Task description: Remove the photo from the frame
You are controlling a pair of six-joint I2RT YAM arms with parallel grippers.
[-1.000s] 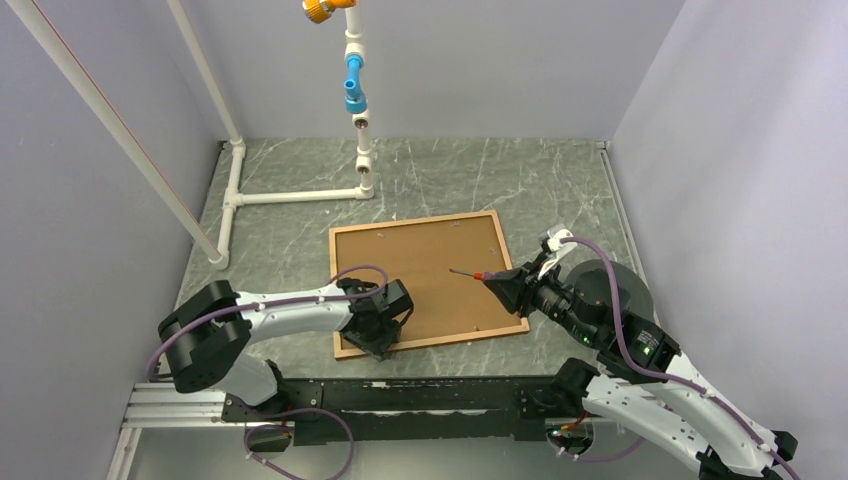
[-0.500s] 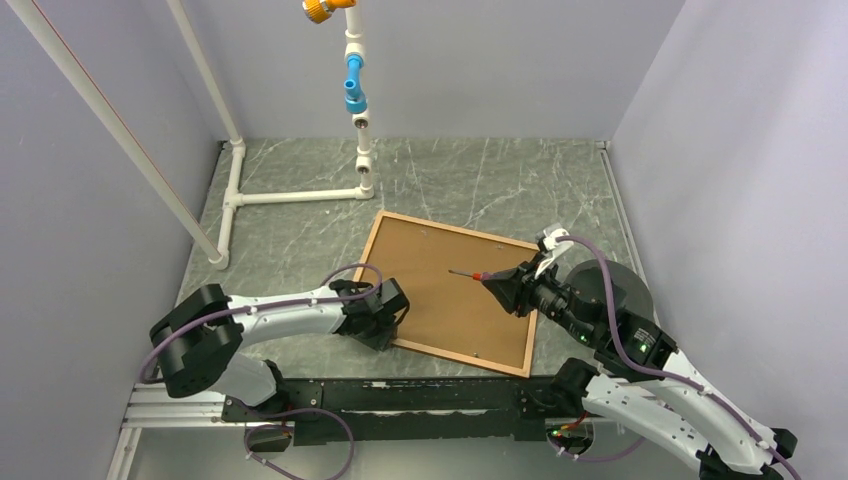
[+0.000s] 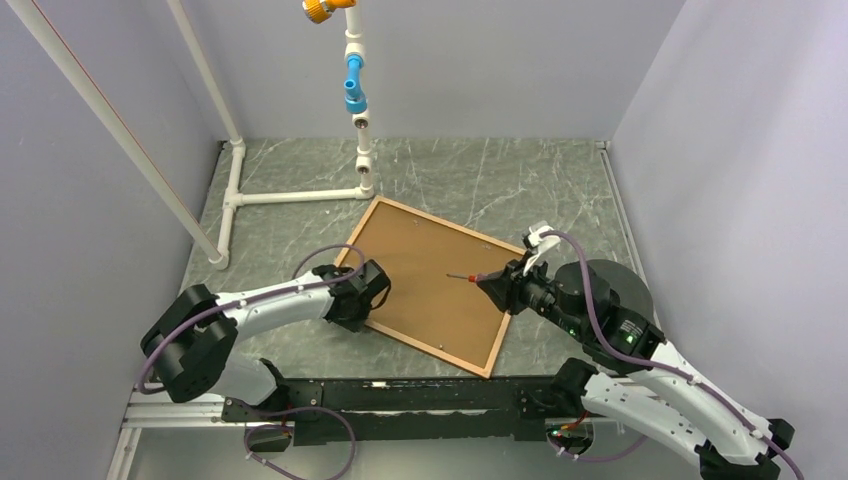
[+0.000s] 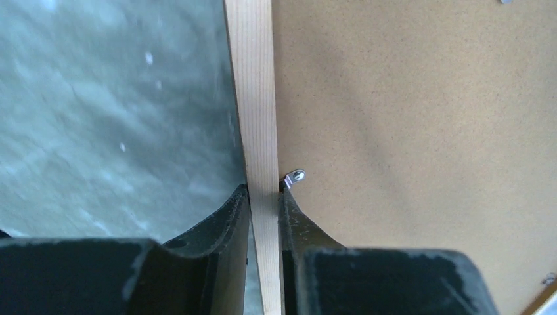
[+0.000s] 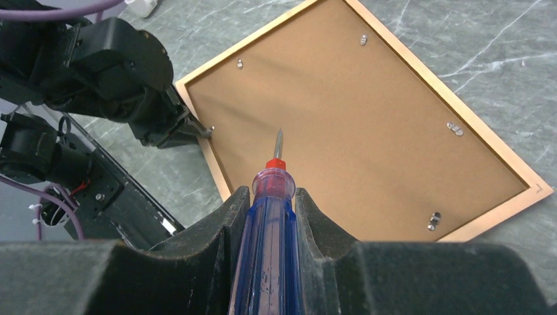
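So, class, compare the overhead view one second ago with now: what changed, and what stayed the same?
The left end effector, shut on the frame, has swung it clockwise seen from above; it now lies diagonally. Unchanged: the backing board faces up, the right end effector holds the screwdriver above it, the white pipe structure stands where it was.

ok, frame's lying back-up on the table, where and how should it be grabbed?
Grip the frame by its narrow side rail, from above: one finger outside it, one inside over the backing board. It lies flat, so the slim rail is likely the only part offering opposing faces. Stay clear of the metal tab. The left end effector is clamped that way.
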